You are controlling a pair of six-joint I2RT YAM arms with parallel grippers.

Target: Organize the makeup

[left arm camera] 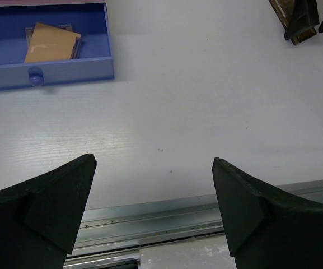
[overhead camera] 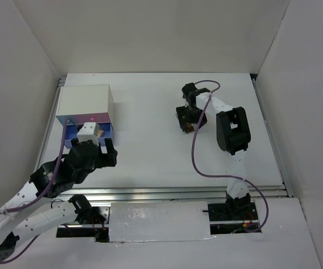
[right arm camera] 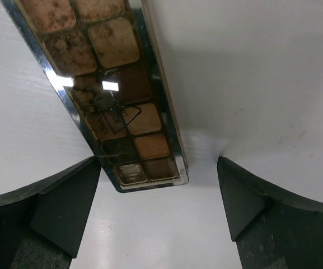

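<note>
Brown palette [right arm camera: 111, 95] cut off at top edge, near end between spread right jaws, tan palette [left arm camera: 50, 42] in blue drawer [left arm camera: 66, 72] cropped at left, left jaws spread above desk [left arm camera: 206, 101]

**Glossy palette on a matt white surface**

The brown eyeshadow palette [right arm camera: 122, 95] has a glossy clear plastic lid, a mirror-bright rim and powdery matt pans. The white surface [left arm camera: 206, 101] is matt with a fine grain. The blue drawer [left arm camera: 66, 70] looks like smooth plastic. The left claw [left arm camera: 153, 168] has matt black plastic fingers [left arm camera: 43, 207]. A brushed metal rail [left arm camera: 178, 218] edges the surface.
</note>
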